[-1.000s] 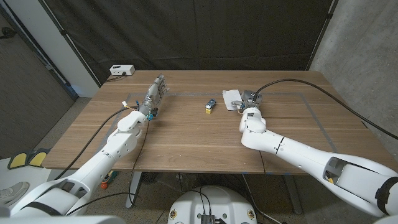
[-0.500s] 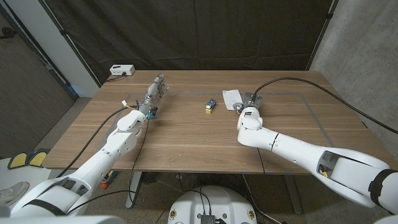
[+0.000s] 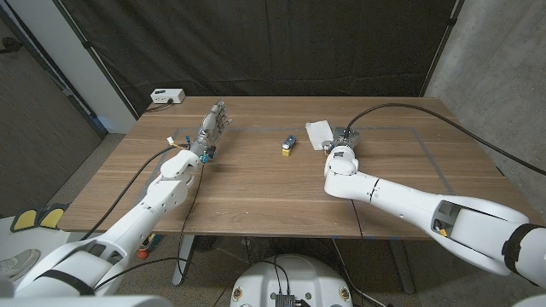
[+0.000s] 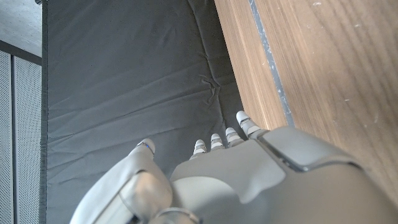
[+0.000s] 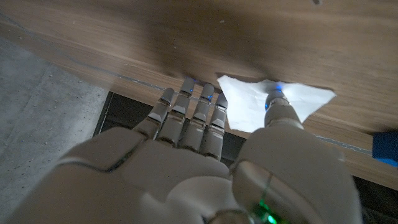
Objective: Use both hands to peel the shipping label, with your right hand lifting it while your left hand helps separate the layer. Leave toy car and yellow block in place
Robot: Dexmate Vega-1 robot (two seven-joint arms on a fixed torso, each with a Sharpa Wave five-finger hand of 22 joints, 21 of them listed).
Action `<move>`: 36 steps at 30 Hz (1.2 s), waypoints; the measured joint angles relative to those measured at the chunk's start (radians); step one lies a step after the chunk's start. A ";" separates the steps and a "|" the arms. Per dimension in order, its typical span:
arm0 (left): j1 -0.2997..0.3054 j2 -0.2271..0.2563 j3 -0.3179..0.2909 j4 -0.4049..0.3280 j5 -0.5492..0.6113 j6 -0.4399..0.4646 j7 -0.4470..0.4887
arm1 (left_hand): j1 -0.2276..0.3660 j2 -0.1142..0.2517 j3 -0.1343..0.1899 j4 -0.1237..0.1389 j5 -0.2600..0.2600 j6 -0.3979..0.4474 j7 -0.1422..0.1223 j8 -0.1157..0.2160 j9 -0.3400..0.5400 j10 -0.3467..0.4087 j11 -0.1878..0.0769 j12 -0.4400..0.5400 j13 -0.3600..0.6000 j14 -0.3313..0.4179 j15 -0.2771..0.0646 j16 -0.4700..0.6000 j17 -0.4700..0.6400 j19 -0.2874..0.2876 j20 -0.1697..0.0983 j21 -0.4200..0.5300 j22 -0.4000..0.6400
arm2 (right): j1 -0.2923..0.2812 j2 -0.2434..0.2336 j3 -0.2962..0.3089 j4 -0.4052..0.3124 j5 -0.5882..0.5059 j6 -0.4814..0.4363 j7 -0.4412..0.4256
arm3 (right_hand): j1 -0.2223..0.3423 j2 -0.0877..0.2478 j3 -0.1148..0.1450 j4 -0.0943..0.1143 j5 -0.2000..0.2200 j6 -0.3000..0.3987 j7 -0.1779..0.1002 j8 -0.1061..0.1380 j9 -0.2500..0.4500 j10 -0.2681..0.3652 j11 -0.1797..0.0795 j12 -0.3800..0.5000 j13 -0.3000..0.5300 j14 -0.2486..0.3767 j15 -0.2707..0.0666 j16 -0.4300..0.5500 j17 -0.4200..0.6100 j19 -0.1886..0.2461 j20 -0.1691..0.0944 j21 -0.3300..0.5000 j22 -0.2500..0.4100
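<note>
Right hand [image 3: 340, 141] sits at the label [image 3: 318, 133], which lies at its ten o'clock; pinch or not, I cannot tell. Left hand [image 3: 213, 125], fingers together, empty, waits well apart.

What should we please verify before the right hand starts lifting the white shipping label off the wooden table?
1. Right hand at white shipping label: ok, fingertips beside it and thumb over it.
2. Label firmly pinched: cannot tell.
3. Left hand near label to help: not ok, far off across the wooden table.
4. Small blue toy car untouched: ok.
5. Yellow block untouched: ok.
</note>
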 measured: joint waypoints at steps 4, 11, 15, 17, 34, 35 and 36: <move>-0.002 -0.001 0.000 0.003 0.000 0.000 -0.001 | 0.000 0.000 0.000 0.000 0.000 0.000 0.000 0.000 0.000 0.000 0.000 0.000 0.000 0.000 0.000 0.000 0.000 0.000 0.000 0.000 0.000 | -0.001 -0.001 -0.001 0.006 0.003 0.010 -0.011 | 0.134 0.033 -0.009 -0.017 0.015 0.124 -0.016 0.037 0.001 0.085 -0.001 0.099 0.000 0.116 -0.011 0.098 0.080 0.042 -0.021 0.028 0.005; -0.007 -0.003 0.001 0.010 0.000 0.000 -0.001 | 0.000 0.000 0.000 0.000 0.000 0.000 0.000 0.000 0.000 0.000 0.000 0.000 0.000 0.002 -0.002 0.000 0.000 0.000 0.000 0.000 0.000 | -0.027 -0.002 0.022 0.014 0.004 0.074 -0.080 | 0.274 0.086 -0.032 -0.015 0.019 0.254 -0.021 0.091 0.022 0.217 -0.062 0.212 0.140 0.215 -0.037 0.219 0.201 0.081 -0.024 0.070 0.022; -0.010 -0.004 0.002 0.013 0.000 0.000 -0.001 | 0.000 0.000 0.000 0.000 0.000 -0.006 -0.006 0.000 0.000 0.000 0.000 0.000 0.000 0.002 -0.002 0.000 0.000 0.000 0.000 0.000 0.000 | -0.043 -0.003 0.040 0.017 0.000 0.111 -0.113 | 0.302 0.105 -0.038 -0.010 0.019 0.294 -0.015 0.110 0.026 0.243 -0.052 0.241 0.160 0.239 -0.044 0.247 0.233 0.094 -0.023 0.089 0.028; -0.011 -0.004 0.002 0.013 0.000 0.001 -0.001 | 0.000 0.000 0.000 0.000 0.000 -0.005 -0.005 0.000 0.000 0.000 0.000 0.000 0.000 0.002 -0.002 0.000 0.000 0.000 0.000 0.000 0.000 | -0.049 -0.003 0.048 0.019 -0.002 0.124 -0.123 | 0.315 0.103 -0.042 -0.005 0.014 0.321 -0.011 0.124 0.027 0.268 -0.048 0.259 0.171 0.249 -0.049 0.259 0.245 0.097 -0.019 0.099 0.031; -0.026 -0.004 0.012 0.017 0.019 0.017 -0.001 | 0.038 -0.013 0.006 -0.030 0.000 -0.001 -0.009 0.000 0.000 0.000 0.000 0.000 0.000 0.002 -0.002 -0.004 -0.002 0.000 0.000 -0.006 -0.003 | -0.148 0.002 0.171 0.031 -0.003 0.274 -0.266 | 0.345 0.115 -0.053 -0.006 0.002 0.381 0.004 0.166 0.028 0.310 -0.038 0.307 0.216 0.286 -0.061 0.273 0.271 0.115 -0.023 0.135 0.042; -0.030 -0.002 0.017 0.017 0.023 0.019 0.000 | 0.058 -0.020 0.010 -0.046 -0.004 0.015 -0.002 0.006 0.000 0.000 0.000 0.000 0.000 0.002 -0.002 -0.005 -0.002 0.000 0.000 -0.008 -0.003 | -0.156 0.004 0.182 0.032 -0.002 0.312 -0.311 | 0.346 0.116 -0.053 -0.006 0.002 0.381 0.004 0.166 0.028 0.310 -0.037 0.311 0.216 0.286 -0.061 0.273 0.271 0.115 -0.023 0.135 0.042; -0.032 0.001 0.019 0.016 0.027 0.021 0.001 | 0.081 -0.026 0.014 -0.064 -0.010 0.034 0.002 0.013 0.001 0.000 0.000 0.000 0.000 0.002 -0.002 -0.005 -0.002 0.000 0.000 -0.008 -0.003 | -0.165 0.007 0.194 0.034 -0.002 0.330 -0.332 | 0.346 0.119 -0.053 -0.006 0.002 0.381 0.004 0.166 0.028 0.310 -0.037 0.311 0.216 0.286 -0.061 0.273 0.271 0.115 -0.023 0.135 0.042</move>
